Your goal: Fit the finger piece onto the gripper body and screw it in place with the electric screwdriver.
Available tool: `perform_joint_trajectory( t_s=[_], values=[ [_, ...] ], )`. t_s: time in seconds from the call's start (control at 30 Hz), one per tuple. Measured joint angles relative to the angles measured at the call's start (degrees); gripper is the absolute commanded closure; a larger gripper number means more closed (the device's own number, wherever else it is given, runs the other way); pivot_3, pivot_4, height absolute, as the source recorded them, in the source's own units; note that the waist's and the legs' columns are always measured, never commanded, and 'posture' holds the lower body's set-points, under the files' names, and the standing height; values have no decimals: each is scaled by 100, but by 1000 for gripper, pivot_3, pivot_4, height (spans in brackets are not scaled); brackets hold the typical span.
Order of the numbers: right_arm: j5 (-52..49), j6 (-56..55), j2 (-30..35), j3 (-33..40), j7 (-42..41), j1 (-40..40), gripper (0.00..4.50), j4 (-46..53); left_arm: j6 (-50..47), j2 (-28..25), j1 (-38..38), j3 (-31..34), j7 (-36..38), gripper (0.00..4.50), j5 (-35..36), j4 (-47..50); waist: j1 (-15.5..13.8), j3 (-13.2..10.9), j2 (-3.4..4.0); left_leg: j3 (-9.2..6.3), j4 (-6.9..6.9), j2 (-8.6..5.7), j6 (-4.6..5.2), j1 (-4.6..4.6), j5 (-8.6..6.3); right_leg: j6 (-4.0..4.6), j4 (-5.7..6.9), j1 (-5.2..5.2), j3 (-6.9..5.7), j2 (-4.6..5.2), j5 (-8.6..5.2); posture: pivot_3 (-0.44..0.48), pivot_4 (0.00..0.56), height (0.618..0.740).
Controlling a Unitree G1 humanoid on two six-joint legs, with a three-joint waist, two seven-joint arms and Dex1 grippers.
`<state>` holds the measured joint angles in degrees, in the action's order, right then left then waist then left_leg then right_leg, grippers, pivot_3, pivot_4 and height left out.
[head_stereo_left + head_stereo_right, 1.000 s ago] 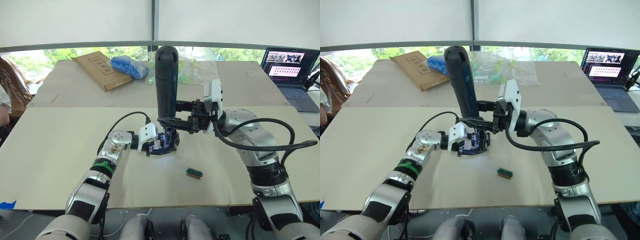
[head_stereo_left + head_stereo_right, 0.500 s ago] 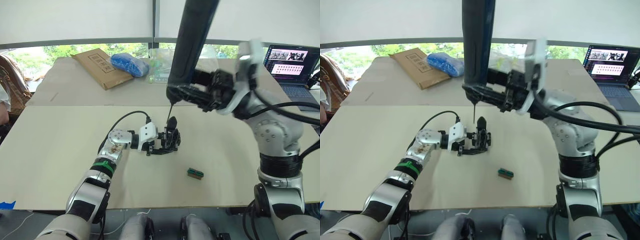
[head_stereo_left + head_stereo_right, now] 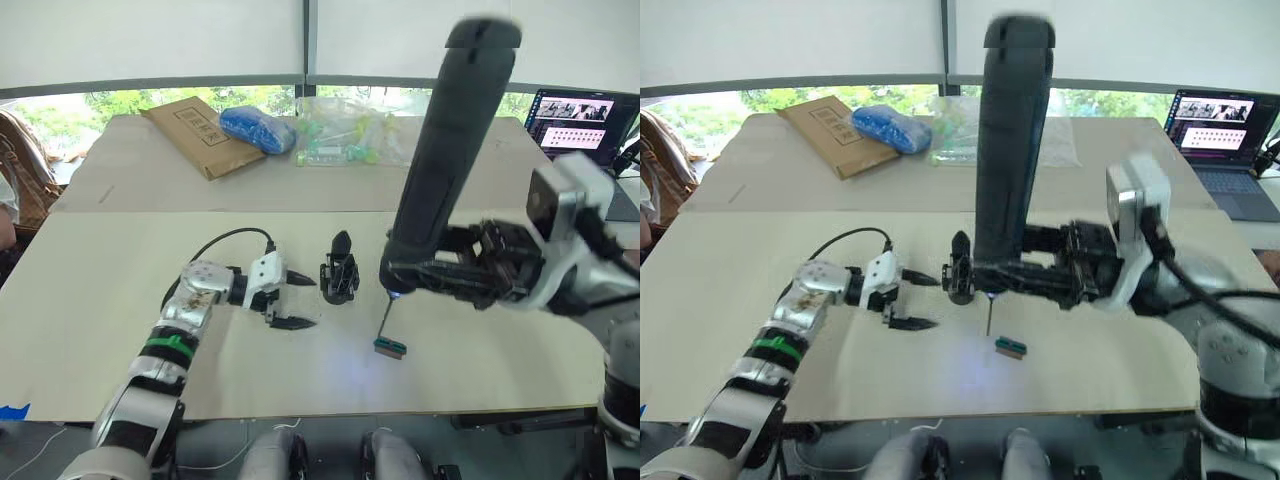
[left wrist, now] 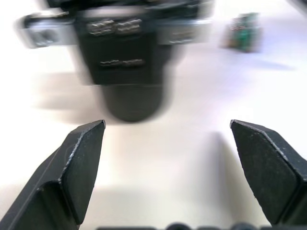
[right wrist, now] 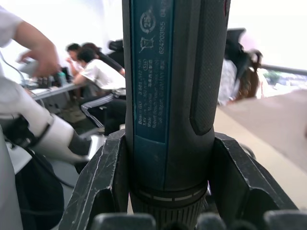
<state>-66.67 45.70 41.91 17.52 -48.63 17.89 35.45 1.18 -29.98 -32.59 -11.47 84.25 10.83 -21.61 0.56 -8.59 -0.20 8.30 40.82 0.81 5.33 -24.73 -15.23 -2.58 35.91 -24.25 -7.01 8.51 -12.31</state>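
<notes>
My right claw (image 5: 168, 191) is clamped on the electric screwdriver (image 3: 445, 160), bit over the green block (image 3: 389, 347). My left claw (image 3: 297, 300) is spread apart just beside the upright gripper body (image 3: 340, 270) on the table (image 3: 90, 300).

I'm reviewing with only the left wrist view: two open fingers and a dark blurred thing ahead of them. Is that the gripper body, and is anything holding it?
Observer: Yes, that's the gripper body. It stands free on the table, with the left gripper open beside it and not touching it.
Operator: Where's the screwdriver?
Observer: The right gripper is shut on the electric screwdriver, which is held steeply upright to the right of the body.
Operator: Is the bit on the body?
Observer: No. The bit's tip points down by the small green block, and I can't tell whether it touches the block.
</notes>
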Motion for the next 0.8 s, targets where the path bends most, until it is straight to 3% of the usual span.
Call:
perform_joint_trajectory(
  t_s=[0.1, 0.2, 0.47, 0.8],
  values=[
    [540, -388, -145, 174, 164, -777, 2587, 303, -625, -276, 451, -12, 210, 0, 344, 1068, -57, -2, 4, 1, 10, -1, 0, 4, 0, -3, 6, 5, 6, 2, -1, 0, 150, 732],
    [1269, -1026, -612, 140, 388, -1372, 2587, 614, -756, -35, 652, -180, 92, 0, 479, 1641, -162, -2, 4, -2, 14, -3, 0, 6, 0, -6, 8, 9, 5, 2, -1, 0, 150, 732],
    [2194, -1775, -938, -23, 787, -1738, 2587, 686, 23, 719, 602, -587, -543, 0, -2, 899, -153, -2, 3, -1, 11, -5, 0, 7, 1, -3, 11, 6, 5, -7, -1, 0, 150, 732],
    [2266, -1777, -958, -268, 1018, -1790, 2587, 612, 214, 814, 506, -639, -590, 0, -36, 805, -145, -2, 4, -2, 12, -5, 1, 7, 0, -3, 8, 8, 6, -6, -1, 0, 150, 732]
  ],
)
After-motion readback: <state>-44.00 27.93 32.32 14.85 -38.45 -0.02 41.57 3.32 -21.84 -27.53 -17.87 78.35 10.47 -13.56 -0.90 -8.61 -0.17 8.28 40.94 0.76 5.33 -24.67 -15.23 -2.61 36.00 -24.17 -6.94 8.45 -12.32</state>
